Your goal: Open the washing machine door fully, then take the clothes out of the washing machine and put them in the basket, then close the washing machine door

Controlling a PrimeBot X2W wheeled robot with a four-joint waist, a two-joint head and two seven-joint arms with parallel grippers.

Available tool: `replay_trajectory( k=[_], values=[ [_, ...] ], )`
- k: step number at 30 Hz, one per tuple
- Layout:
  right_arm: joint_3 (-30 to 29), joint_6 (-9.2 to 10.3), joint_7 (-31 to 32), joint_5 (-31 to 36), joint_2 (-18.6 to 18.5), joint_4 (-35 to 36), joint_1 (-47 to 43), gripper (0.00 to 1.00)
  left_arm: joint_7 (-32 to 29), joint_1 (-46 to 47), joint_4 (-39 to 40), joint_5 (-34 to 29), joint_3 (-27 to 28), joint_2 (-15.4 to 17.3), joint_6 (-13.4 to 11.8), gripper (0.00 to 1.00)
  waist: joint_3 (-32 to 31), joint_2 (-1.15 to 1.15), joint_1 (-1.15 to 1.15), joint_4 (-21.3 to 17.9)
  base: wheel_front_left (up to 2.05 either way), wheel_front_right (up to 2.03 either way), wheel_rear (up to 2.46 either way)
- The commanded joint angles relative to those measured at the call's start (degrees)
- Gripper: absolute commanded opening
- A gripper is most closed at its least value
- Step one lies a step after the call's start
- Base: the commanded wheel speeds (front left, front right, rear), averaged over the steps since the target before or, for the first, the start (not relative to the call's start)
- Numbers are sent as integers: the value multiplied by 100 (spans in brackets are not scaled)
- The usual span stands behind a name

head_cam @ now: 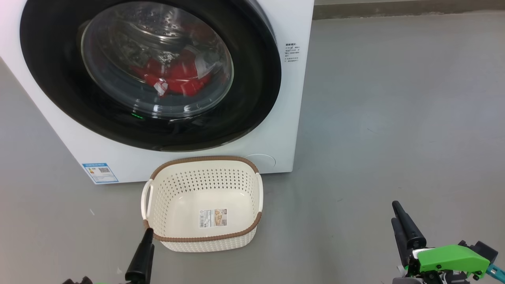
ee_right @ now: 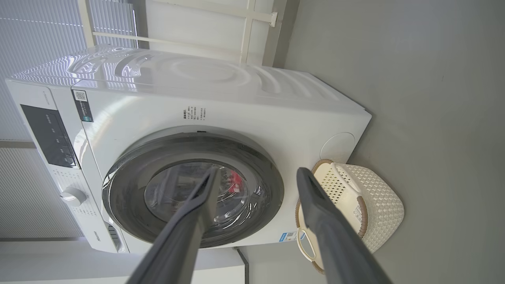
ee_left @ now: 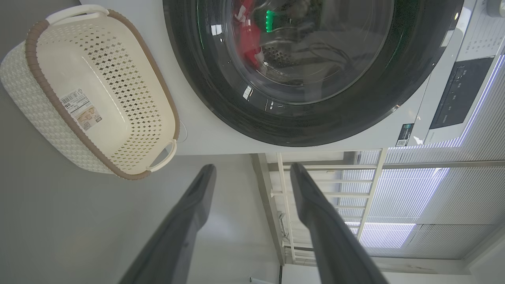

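The white washing machine (head_cam: 276, 150) stands at the upper left of the head view. Its door (head_cam: 252, 79), black-rimmed with a glass bowl, lies flat against the machine's front. Red clothes (head_cam: 179, 77) with white patches show through the glass inside the steel drum. The cream basket (head_cam: 205, 238) sits empty on the floor right in front of the machine. My left gripper (ee_left: 252, 167) is open, low by the basket's near left corner. My right gripper (head_cam: 395, 213) is open too, off to the basket's right, holding nothing. In the right wrist view the door (ee_right: 130, 189) and basket (ee_right: 378, 197) lie ahead.
Grey floor (head_cam: 394, 118) spreads to the right of the machine up to a wall base (head_cam: 394, 10). A dark control panel (ee_right: 49, 136) and a knob (ee_right: 73, 196) sit on the machine's top front. Window blinds (ee_left: 414, 197) and a white rail frame stand behind it.
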State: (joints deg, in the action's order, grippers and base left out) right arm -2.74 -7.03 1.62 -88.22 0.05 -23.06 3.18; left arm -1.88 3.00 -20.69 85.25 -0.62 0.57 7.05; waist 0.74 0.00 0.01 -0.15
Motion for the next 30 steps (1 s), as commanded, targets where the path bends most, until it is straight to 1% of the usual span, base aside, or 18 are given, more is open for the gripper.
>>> replay_trajectory(
  k=[1,13,20,30],
  values=[
    [66,-11,-50,98,-71,162,293,100,59,279,179,-115,12,76,11,100,1,0,-1,-1,0,0,0],
    [156,-15,-252,780,-87,174,510,100,263,484,300,-1163,-51,75,13,100,22,0,-1,-16,0,0,0],
    [195,-18,-370,1252,-103,176,637,100,382,605,363,-1831,-104,85,-49,100,27,0,-1,-24,0,0,0],
    [165,-22,-538,2215,-128,209,811,100,552,765,458,-2730,-251,103,-218,100,41,0,-1,-24,0,0,0]
  ],
)
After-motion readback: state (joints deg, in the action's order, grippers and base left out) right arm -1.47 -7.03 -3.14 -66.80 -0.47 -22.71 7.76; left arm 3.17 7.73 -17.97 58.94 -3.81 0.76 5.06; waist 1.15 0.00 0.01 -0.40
